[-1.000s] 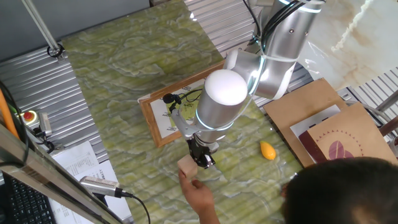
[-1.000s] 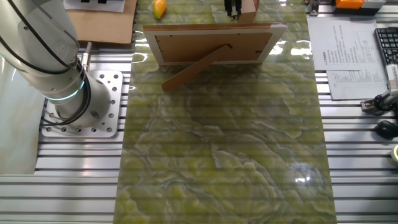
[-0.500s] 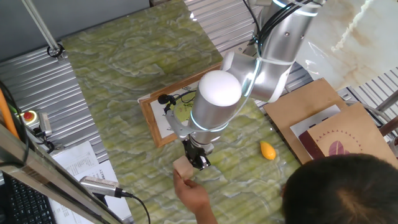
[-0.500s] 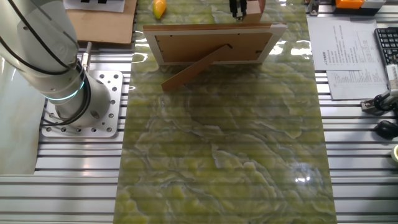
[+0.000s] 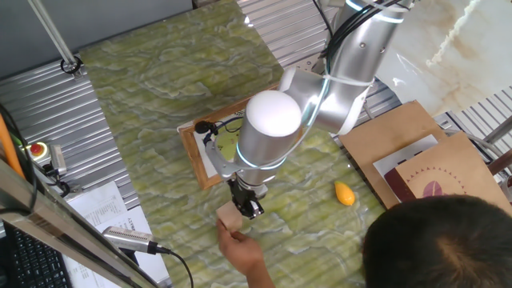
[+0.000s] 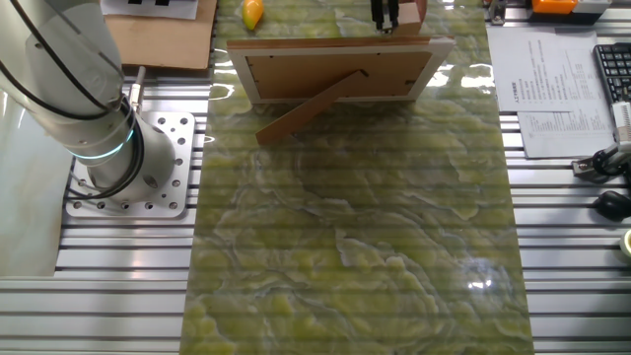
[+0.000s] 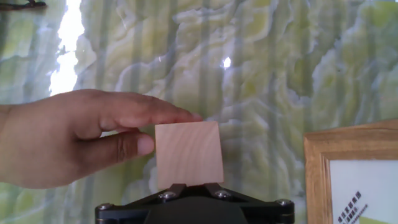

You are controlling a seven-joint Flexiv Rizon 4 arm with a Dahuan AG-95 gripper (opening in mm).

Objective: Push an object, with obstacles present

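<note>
The jaws (image 7: 193, 185) look drawn together, tips touching the wooden block (image 7: 188, 153) straight ahead; a person's hand (image 7: 68, 140) touches its far side, near the table (image 5: 160, 88) edge, picture frame (image 7: 351, 174) alongside.

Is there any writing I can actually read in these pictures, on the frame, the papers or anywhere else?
None can be read.
Picture frame: printed lines on its sheet, too blurred.
Paper sheet beside the table: dense print, too small.
Brown paper bag: a leaf emblem with dots, no legible words.
Wooden block: plain.
</note>
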